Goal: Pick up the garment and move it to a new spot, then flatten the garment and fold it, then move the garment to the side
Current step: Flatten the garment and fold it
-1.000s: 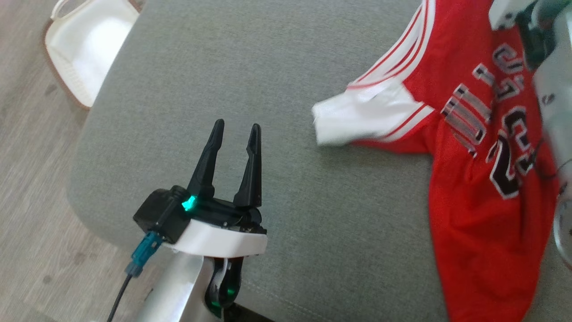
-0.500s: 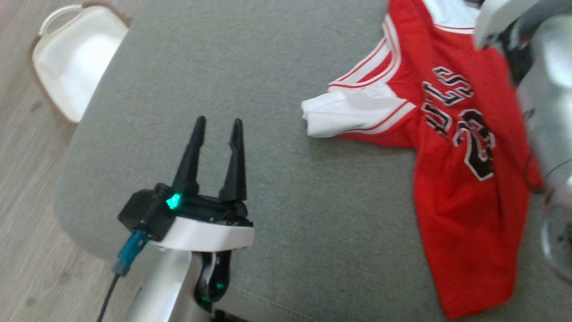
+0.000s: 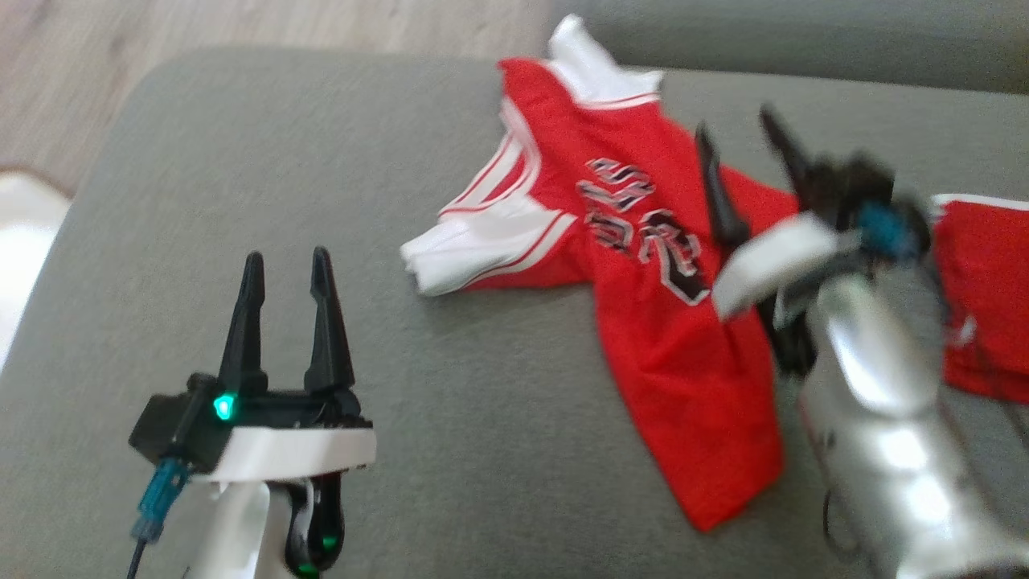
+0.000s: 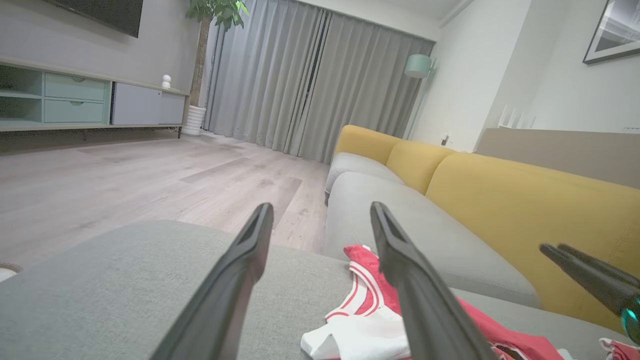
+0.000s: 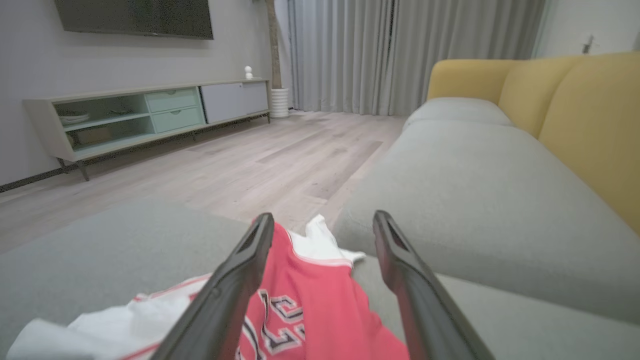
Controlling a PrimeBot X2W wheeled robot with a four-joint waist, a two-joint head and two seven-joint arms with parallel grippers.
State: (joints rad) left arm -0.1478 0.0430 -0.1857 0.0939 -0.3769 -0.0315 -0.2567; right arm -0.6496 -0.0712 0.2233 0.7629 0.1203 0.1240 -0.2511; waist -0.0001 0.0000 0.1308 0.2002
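The garment (image 3: 659, 354) is a red jersey with white sleeves and dark lettering, lying crumpled on a grey cushion (image 3: 450, 450). My right gripper (image 3: 735, 125) hovers over the jersey's right side, open, with nothing between its fingers. In the right wrist view the right gripper (image 5: 322, 220) frames the jersey's collar end (image 5: 310, 310). My left gripper (image 3: 287, 265) stands open over bare cushion, left of the white sleeve. The left wrist view has the left gripper (image 4: 320, 212) open, with the jersey (image 4: 360, 330) low between the fingers.
A red and white piece of cloth (image 3: 981, 297) lies behind my right forearm; whether it belongs to the jersey I cannot tell. A yellow sofa back (image 4: 525, 210) rises behind grey seats. Wood floor (image 3: 241, 24) borders the cushion, and a white basket (image 3: 16, 257) sits at the left edge.
The head camera has swung, so the jersey now sits mid-picture. My right gripper has come fully into view, open above the jersey. The left gripper stays open.
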